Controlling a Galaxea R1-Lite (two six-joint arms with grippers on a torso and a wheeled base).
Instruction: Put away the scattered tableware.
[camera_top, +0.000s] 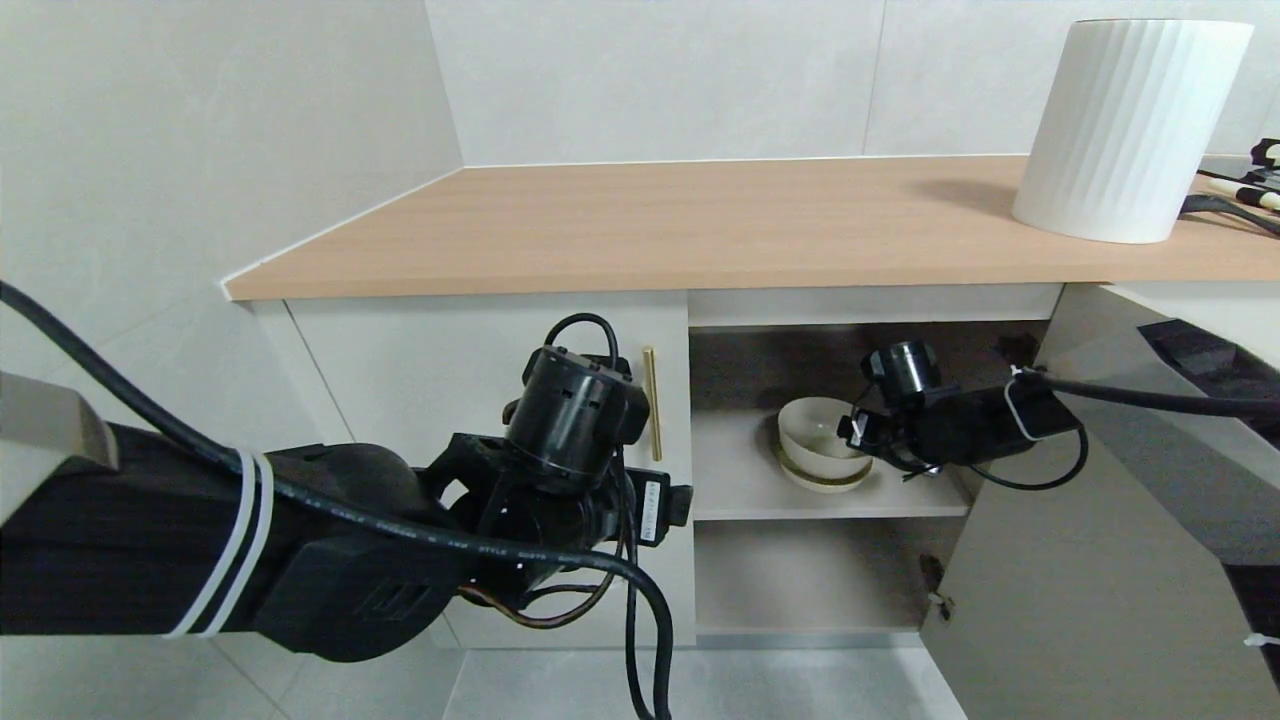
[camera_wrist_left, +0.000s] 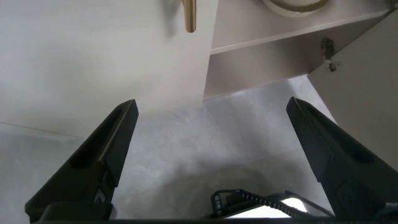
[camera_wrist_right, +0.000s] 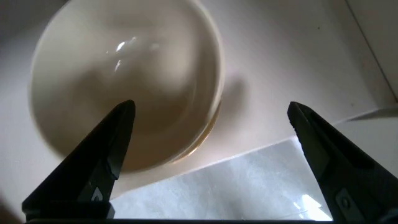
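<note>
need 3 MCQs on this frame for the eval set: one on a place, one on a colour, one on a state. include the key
1. Where is the cream ceramic bowl?
A) in a sink
B) on the upper cabinet shelf
C) on a stove

2. What colour is the bar handle on the closed cabinet door?
A) brass
B) red
C) blue

3. What state is the right tool in?
A) shut on a spoon
B) shut on the bowl
C) open, holding nothing

Key:
1 B: the bowl sits on that shelf, stacked on another dish.
2 A: the handle shows gold-brass against the pale door.
3 C: its fingers stand wide apart by the bowl.
</note>
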